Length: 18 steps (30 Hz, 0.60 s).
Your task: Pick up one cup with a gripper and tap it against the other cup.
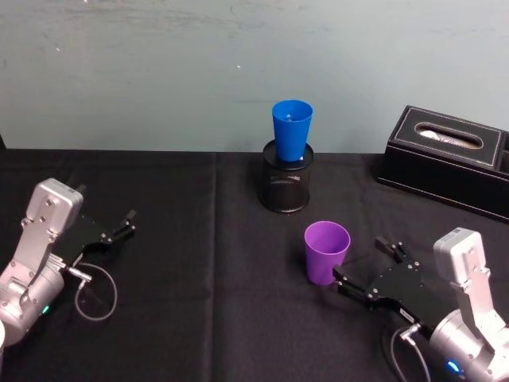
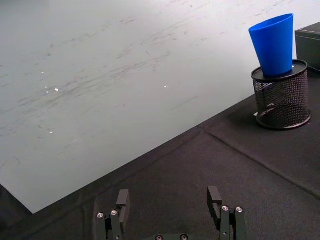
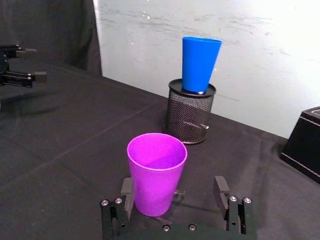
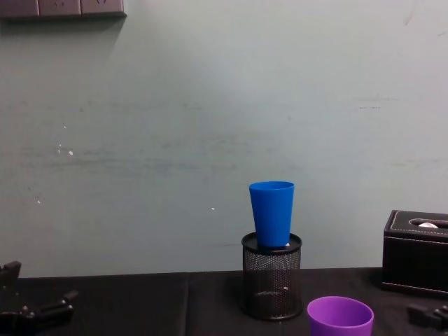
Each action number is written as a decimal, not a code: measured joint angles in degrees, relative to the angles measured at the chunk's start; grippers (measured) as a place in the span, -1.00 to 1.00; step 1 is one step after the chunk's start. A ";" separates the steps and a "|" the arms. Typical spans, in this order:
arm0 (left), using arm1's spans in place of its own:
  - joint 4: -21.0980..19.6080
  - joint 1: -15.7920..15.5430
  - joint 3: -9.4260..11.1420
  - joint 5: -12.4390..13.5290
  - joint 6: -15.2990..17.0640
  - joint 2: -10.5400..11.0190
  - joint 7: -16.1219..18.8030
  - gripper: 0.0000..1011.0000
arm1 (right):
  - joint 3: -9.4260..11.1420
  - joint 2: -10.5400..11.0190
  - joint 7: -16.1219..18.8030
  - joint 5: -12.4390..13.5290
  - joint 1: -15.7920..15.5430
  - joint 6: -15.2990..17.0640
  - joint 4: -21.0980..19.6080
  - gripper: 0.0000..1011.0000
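Observation:
The purple cup [image 1: 326, 252] stands upright on the black cloth at centre right. My right gripper [image 1: 362, 261] lies low just to the right of it, open. In the right wrist view the purple cup [image 3: 156, 172] sits just ahead of the spread fingers [image 3: 220, 191], closer to one of them, with no contact that I can make out. The blue cup [image 1: 292, 131] stands upright on top of a black mesh pen holder [image 1: 286, 185] farther back. My left gripper [image 1: 127, 224] rests open at the far left, well away from both cups.
A black tissue box [image 1: 449, 155] stands at the back right. The black cloth [image 1: 199, 302] ends at the pale wall behind the pen holder. A grey cable loop [image 1: 95, 294] lies by the left arm. The chest view has the purple cup [image 4: 340, 316] low and the blue cup [image 4: 272, 213] above it.

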 joint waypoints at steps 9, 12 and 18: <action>0.00 0.00 0.00 0.00 0.00 0.00 0.00 1.00 | -0.13 -3.16 1.45 -0.44 1.38 -0.54 3.22 0.98; 0.00 0.00 0.00 0.00 0.00 0.00 0.00 1.00 | -0.13 -4.13 1.95 -0.53 1.85 -0.67 4.23 0.98; 0.00 0.00 0.00 0.00 0.00 0.00 0.00 1.00 | 0.08 -5.78 3.05 -0.82 2.89 -0.97 6.12 0.98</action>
